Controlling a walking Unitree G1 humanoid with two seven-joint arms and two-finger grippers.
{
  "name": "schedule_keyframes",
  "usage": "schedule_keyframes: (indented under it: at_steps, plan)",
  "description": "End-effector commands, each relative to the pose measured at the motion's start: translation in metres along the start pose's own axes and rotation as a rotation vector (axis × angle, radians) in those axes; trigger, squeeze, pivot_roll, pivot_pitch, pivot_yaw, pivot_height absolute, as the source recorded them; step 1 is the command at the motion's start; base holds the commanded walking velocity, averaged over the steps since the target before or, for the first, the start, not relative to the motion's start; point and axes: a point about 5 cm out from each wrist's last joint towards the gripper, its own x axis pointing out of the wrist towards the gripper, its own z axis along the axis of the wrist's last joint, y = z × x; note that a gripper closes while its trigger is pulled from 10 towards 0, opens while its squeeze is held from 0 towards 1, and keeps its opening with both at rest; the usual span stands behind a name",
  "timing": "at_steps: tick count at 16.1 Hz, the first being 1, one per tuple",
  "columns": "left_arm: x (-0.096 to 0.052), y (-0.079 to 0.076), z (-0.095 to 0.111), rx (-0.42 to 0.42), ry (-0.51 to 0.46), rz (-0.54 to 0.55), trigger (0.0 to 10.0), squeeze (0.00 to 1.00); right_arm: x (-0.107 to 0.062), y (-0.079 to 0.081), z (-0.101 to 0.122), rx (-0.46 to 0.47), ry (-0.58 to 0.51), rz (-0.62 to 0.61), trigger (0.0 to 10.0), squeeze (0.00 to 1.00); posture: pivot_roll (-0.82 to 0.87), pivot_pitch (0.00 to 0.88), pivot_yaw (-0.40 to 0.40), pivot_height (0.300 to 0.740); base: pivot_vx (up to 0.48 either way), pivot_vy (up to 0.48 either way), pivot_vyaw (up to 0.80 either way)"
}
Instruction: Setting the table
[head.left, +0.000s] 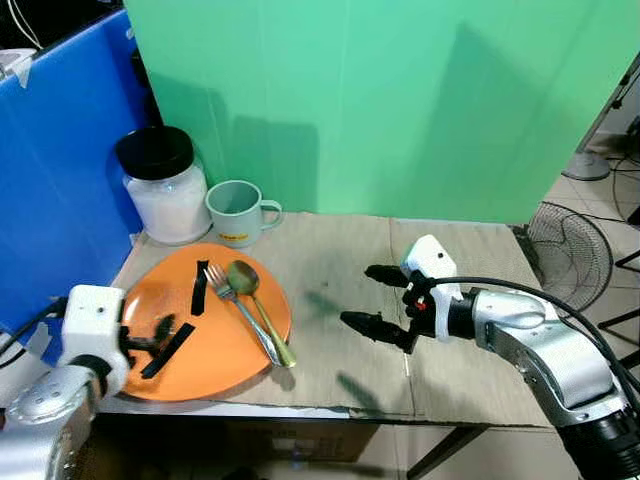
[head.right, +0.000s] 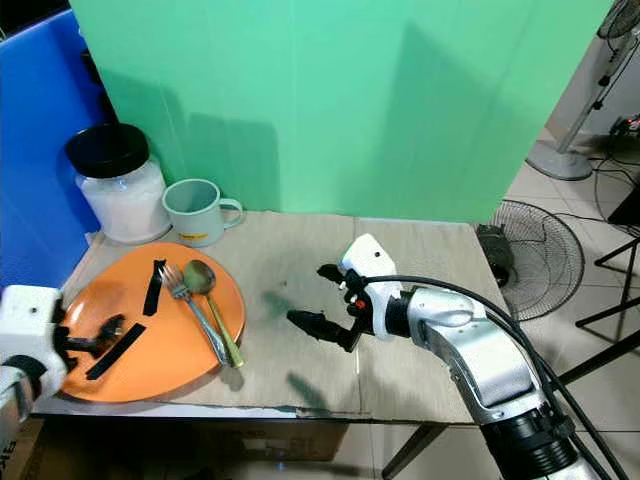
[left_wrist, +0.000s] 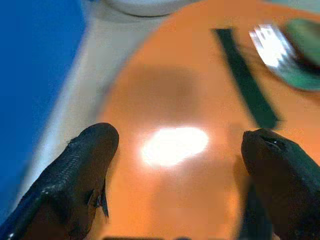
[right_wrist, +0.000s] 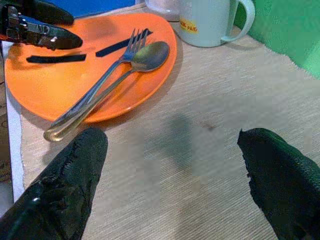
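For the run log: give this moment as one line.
left gripper open over plate | right gripper open over mat | fork, spoon on plate

We note two silver arms with white wrist housings. The right gripper (head.left: 373, 297) and left gripper (head.left: 152, 338) carry long black textured fingers. A black cable runs along the right arm (head.left: 540, 345).

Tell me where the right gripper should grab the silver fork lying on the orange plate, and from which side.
Probably the handle end of the silver fork, where it overhangs the near right rim of the orange plate beside the gold spoon. The open right gripper is on that side, so come in low from the right, across the mat.
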Motion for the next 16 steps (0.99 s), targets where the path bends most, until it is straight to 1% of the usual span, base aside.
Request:
schedule_keyframes:
  at_steps: [1, 4, 5, 6, 7, 8, 9, 10, 11, 12, 13, 16]
  plan:
    - [0.001, -0.005, 0.003, 0.018, 0.001, -0.04, 10.0, 0.0, -0.005, -0.003, 0.003, -0.016, -0.015, -0.013, 10.0, 0.0, -0.05, 0.0, 0.0, 0.74, 0.0, 0.0, 0.0]
    - [0.006, -0.013, 0.006, 0.028, 0.007, -0.117, 10.0, 0.0, -0.007, -0.002, 0.001, -0.011, -0.016, -0.019, 10.0, 0.0, -0.05, 0.0, 0.007, 0.74, 0.0, 0.0, 0.0]
    - [0.01, -0.018, 0.007, 0.04, 0.011, -0.163, 10.0, 0.0, -0.008, -0.002, 0.0, -0.008, -0.015, -0.025, 10.0, 0.0, -0.06, 0.0, 0.01, 0.74, 0.0, 0.0, 0.0]
    - [0.012, -0.022, 0.008, 0.048, 0.015, -0.184, 10.0, 0.0, -0.009, -0.003, 0.0, -0.01, -0.017, -0.034, 10.0, 0.0, -0.06, 0.0, 0.015, 0.74, 0.0, 0.0, 0.0]
    - [0.013, -0.021, 0.009, 0.057, 0.003, -0.175, 10.0, 0.0, -0.009, -0.003, 0.0, -0.01, -0.018, -0.037, 10.0, 0.0, -0.06, 0.0, 0.016, 0.74, 0.0, 0.0, 0.0]
    - [0.013, -0.018, 0.012, 0.075, -0.022, -0.139, 10.0, 0.0, -0.01, -0.003, 0.0, -0.011, -0.018, -0.039, 10.0, 0.0, -0.07, 0.0, 0.02, 0.74, 0.0, 0.0, 0.0]
    - [0.01, -0.01, 0.017, 0.062, -0.046, -0.071, 10.0, 0.0, -0.011, -0.004, 0.0, -0.008, -0.02, -0.043, 10.0, 0.0, -0.07, 0.0, 0.017, 0.74, 0.0, 0.0, 0.0]
    - [0.006, -0.002, 0.019, 0.09, -0.056, -0.002, 10.0, 0.0, -0.011, -0.004, 0.0, -0.005, -0.021, -0.044, 10.0, 0.0, -0.06, 0.0, 0.014, 0.74, 0.0, 0.0, 0.0]
    - [0.003, 0.008, 0.017, 0.119, -0.047, 0.089, 10.0, 0.0, -0.011, -0.003, -0.001, -0.001, -0.019, -0.034, 10.0, 0.0, -0.06, 0.0, 0.007, 0.74, 0.0, 0.0, 0.0]
    - [-0.001, 0.019, 0.012, 0.113, -0.024, 0.174, 10.0, 0.0, -0.009, -0.001, -0.002, 0.0, -0.016, -0.016, 10.0, 0.0, -0.05, 0.0, -0.002, 0.74, 0.0, 0.0, 0.0]
    - [-0.003, 0.027, 0.005, 0.092, 0.005, 0.218, 10.0, 0.0, -0.007, 0.001, -0.001, -0.003, -0.016, -0.001, 10.0, 0.0, -0.04, 0.0, -0.008, 0.74, 0.0, 0.0, 0.0]
    - [-0.005, 0.027, -0.006, 0.061, 0.05, 0.217, 10.0, 0.0, -0.004, 0.0, 0.001, -0.017, -0.014, 0.012, 10.0, 0.0, -0.03, 0.0, -0.012, 0.74, 0.0, 0.0, 0.0]
